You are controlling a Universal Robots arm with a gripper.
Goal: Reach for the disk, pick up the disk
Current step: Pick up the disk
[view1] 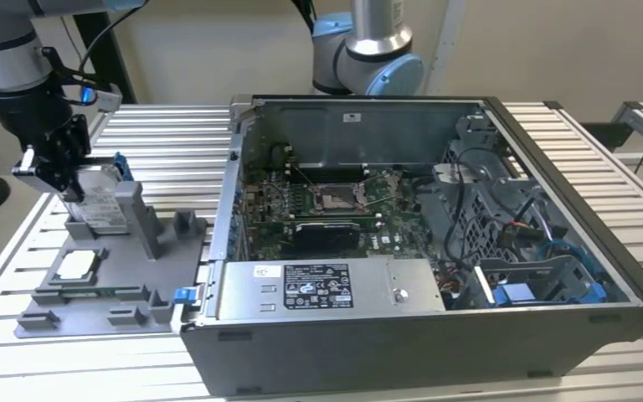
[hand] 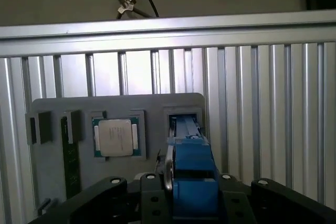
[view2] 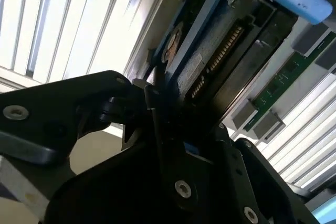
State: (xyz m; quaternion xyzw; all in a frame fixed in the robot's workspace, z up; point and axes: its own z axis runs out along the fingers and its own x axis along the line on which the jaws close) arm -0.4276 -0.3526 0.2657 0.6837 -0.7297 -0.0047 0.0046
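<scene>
Disk: the disk (view1: 100,199) was stood on edge in a slot of the tray (view1: 120,280), its long axis apparently upright and its blue bracket on top.
Gripper: the gripper (view1: 67,186) was positioned above the tray, over the disk's top edge, with the disk directly beneath it.
Grip: it was closed on the disk.
Seating: the disk's lower edge was judged not yet lifted from the slot.
Neighbours: a chip (hand: 115,137) was seen in the tray's next pocket, and the case (view1: 434,335) beside the tray.
</scene>
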